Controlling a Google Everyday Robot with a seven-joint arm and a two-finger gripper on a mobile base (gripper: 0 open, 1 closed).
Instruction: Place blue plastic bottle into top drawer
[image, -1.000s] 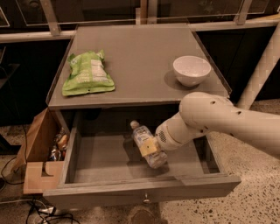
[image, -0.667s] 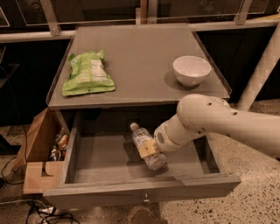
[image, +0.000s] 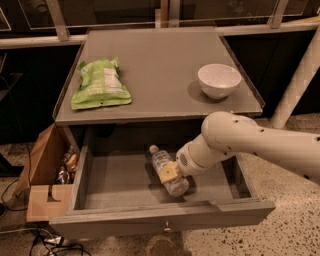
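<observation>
The blue plastic bottle (image: 163, 169), clear with a white cap and a pale label, lies tilted inside the open top drawer (image: 165, 214) of the grey table, cap pointing to the back left. My gripper (image: 171, 173) is at the bottle's middle, reaching in from the right on the white arm (image: 250, 145). A yellowish part of the gripper covers the bottle's label. The bottle's lower end rests near the drawer's floor at the centre.
A green snack bag (image: 100, 85) lies on the tabletop at the left, and a white bowl (image: 219, 80) stands at the right. A brown cardboard box (image: 45, 175) with clutter stands on the floor left of the drawer. A white post (image: 297, 85) rises at the right.
The arm has shifted slightly left and down, and the bottle has sunk a little lower in the drawer with it.
</observation>
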